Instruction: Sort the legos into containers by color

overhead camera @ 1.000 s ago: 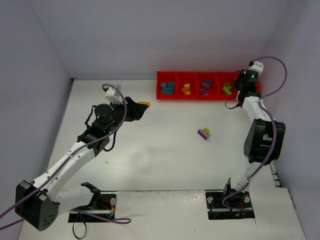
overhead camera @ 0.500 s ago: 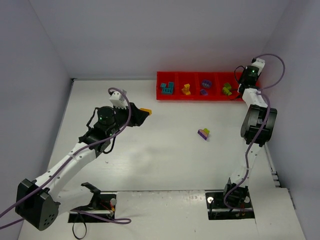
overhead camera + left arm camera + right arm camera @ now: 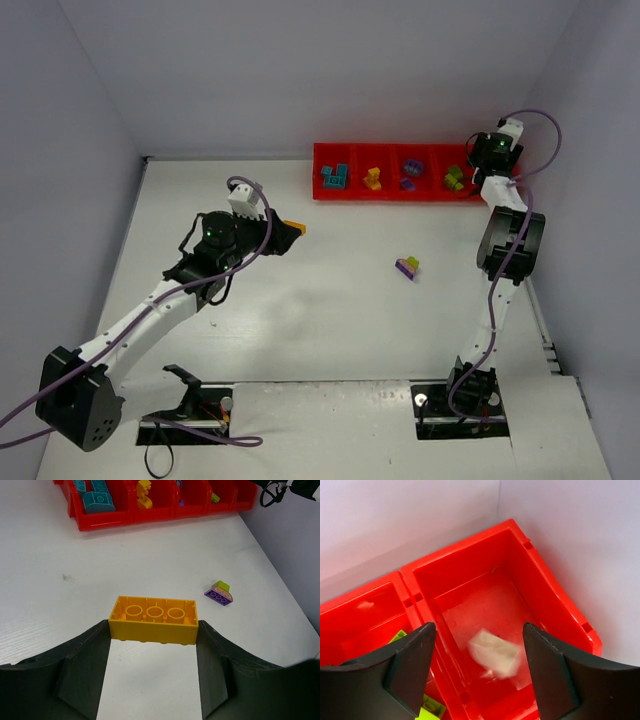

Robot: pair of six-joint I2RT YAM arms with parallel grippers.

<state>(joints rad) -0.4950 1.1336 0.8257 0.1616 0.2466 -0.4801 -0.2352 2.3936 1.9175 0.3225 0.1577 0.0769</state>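
My left gripper (image 3: 287, 230) is shut on a yellow-orange lego (image 3: 154, 620) and holds it above the table, left of the red tray (image 3: 400, 197). The tray's compartments hold teal legos (image 3: 335, 177), yellow legos (image 3: 373, 179), purple legos (image 3: 409, 167) and green legos (image 3: 454, 178). A purple and green stack (image 3: 407, 266) lies on the table; it also shows in the left wrist view (image 3: 220, 592). My right gripper (image 3: 479, 627) is open above the tray's right end compartment (image 3: 540, 580), where a blurred white brick (image 3: 495, 653) shows between the fingers. A green lego (image 3: 431, 710) lies in the neighbouring compartment.
The tray (image 3: 125, 520) stands against the back wall near the right corner. The right wall runs close beside my right arm (image 3: 510, 250). White tabletop spreads between the arms and the tray.
My left gripper has come down slightly with the yellow-orange lego. My right gripper has come down and its wrist has shifted slightly right over the tray's end.
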